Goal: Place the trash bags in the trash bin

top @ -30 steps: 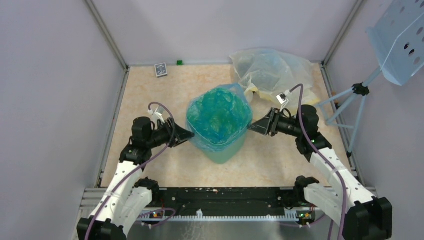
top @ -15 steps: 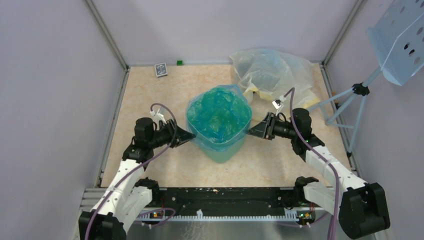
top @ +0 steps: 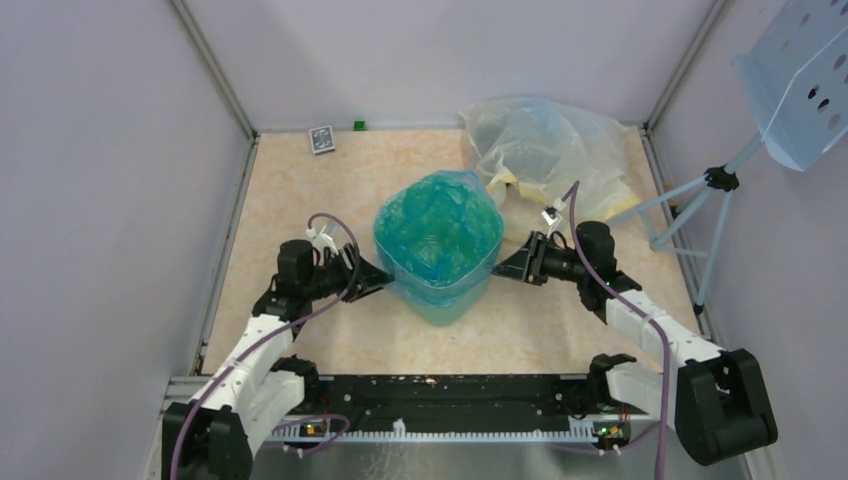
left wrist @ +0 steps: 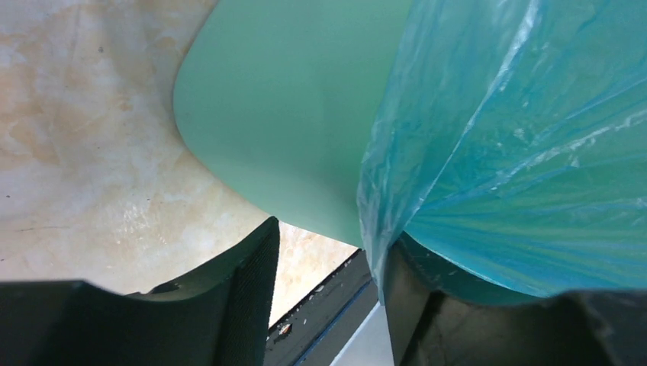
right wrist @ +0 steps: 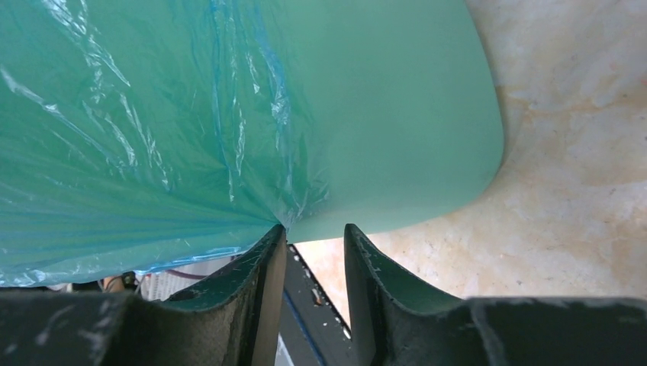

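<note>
The mint-green trash bin (top: 445, 303) stands upright mid-table. The blue trash bag (top: 437, 232) lines it, its edge folded over the rim and down the outside. My left gripper (top: 378, 280) is at the bin's left side, open; in the left wrist view (left wrist: 328, 263) the bag's (left wrist: 519, 152) hanging edge lies against one finger (left wrist: 412, 305), beside the bin wall (left wrist: 282, 114). My right gripper (top: 500, 268) is at the bin's right side, open; in the right wrist view (right wrist: 314, 236) the bag's (right wrist: 130, 130) pleats gather at one fingertip (right wrist: 275, 236), next to the bin wall (right wrist: 397, 114).
A larger clear yellowish plastic bag (top: 545, 145) lies at the back right. A pale-blue perforated panel (top: 800, 85) on a tripod stands at the right. A small card box (top: 321, 139) and a green block (top: 358, 125) sit by the back wall.
Both grippers have moved down along the bin's sides. The bag's folded edge sits lower over the rim.
</note>
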Robot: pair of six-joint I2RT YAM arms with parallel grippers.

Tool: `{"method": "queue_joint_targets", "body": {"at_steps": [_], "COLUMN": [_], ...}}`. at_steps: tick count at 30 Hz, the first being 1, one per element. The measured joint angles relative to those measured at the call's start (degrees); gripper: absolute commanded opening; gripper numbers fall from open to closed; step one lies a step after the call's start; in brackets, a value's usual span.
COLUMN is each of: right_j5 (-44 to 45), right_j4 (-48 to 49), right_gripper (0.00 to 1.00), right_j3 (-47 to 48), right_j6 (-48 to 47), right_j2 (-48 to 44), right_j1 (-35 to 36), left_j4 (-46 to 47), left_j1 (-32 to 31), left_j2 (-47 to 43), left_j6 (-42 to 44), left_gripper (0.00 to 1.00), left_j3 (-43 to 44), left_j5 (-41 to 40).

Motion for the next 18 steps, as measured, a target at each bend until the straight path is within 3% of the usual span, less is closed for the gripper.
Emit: {"method": "queue_joint_targets", "body": {"at_steps": [3, 8, 11, 18], "right_j5": [1.1, 4.2, 5.9, 7.7], "right_j4": [-1.8, -6.7, -8.5, -9.4], "right_gripper": [0.41, 0.59, 0.63, 0.69], "right_j3": [0.0, 0.1, 0.3, -0.6], "right_j6": [-1.2, -3.6, -4.9, -6.8], "right_j2": [-0.5, -4.4, -8.1, -18.0], "right_j1": [0.0, 0.0, 0.0, 0.1], "left_j4": [-2.4, -8.3, -11.3, -18.4], "left_j1": [0.0, 0.0, 0.0, 0.0], "left_j2": [-0.6, -6.6, -11.3, -21.3], "left_j6": [1.8, 3.5, 3.0, 0.4], "left_gripper": [0.72, 0.88, 0.97, 0.98], "left_j3": [0.3, 2.7, 3.9, 4.3], "left_j5": [-1.8, -8.5, -13.4, -24.3]}}
